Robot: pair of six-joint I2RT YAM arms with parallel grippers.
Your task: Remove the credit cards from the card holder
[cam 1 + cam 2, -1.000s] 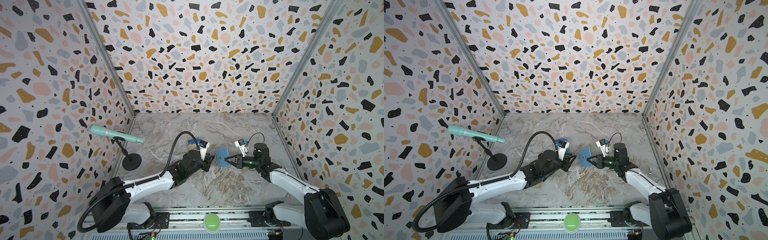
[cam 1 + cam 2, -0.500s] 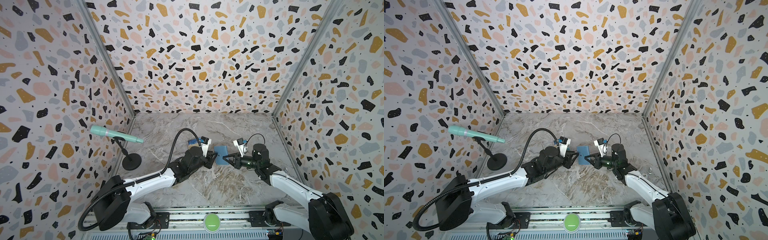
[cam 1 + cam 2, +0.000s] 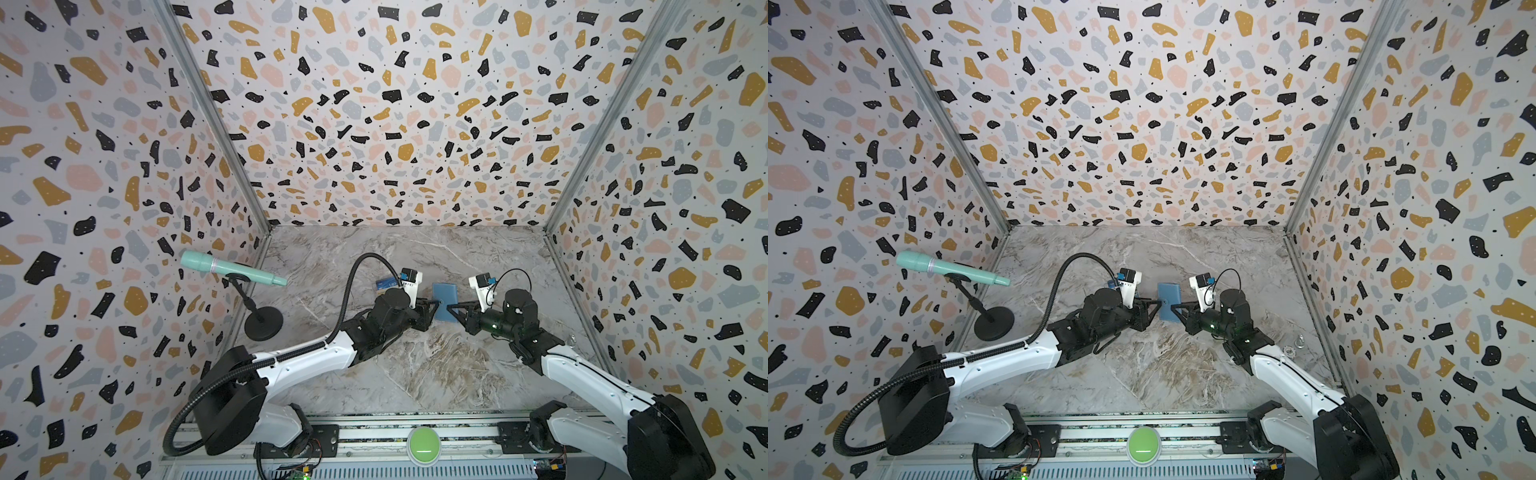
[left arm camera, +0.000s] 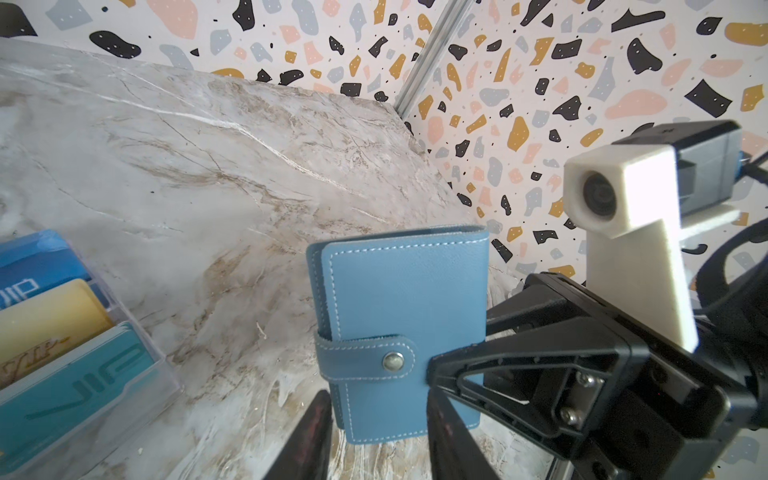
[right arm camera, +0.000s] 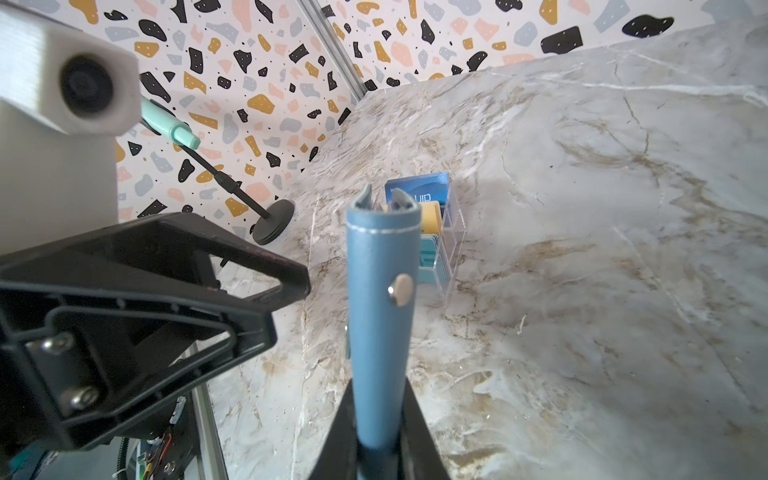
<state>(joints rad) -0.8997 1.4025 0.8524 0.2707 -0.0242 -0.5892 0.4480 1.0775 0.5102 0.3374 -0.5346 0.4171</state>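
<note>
My right gripper (image 5: 380, 432) is shut on one edge of the dusty-blue card holder (image 4: 399, 307), which hangs upright above the middle of the table (image 3: 444, 301), (image 3: 1169, 301). Its snap tab is fastened, so its inside is hidden. My left gripper (image 4: 380, 440) is open, and its fingers (image 4: 316, 436) frame the holder's lower part. In the right wrist view a small gap separates them from the holder (image 5: 380, 311). Blue, gold and teal credit cards (image 4: 45, 316), (image 5: 432, 216) stand in a clear tiered stand (image 4: 166, 374).
The clear stand (image 3: 386, 283) sits just behind my left wrist. A mint-green microphone (image 3: 232, 270) on a black round base (image 3: 264, 322) stands by the left wall. Small metal bits (image 3: 1300, 341) lie near the right wall. A green button (image 3: 424, 442) sits on the front rail.
My left gripper has moved right, up to the card holder, and its jaws have widened a little. My right gripper has carried the holder slightly toward the back.
</note>
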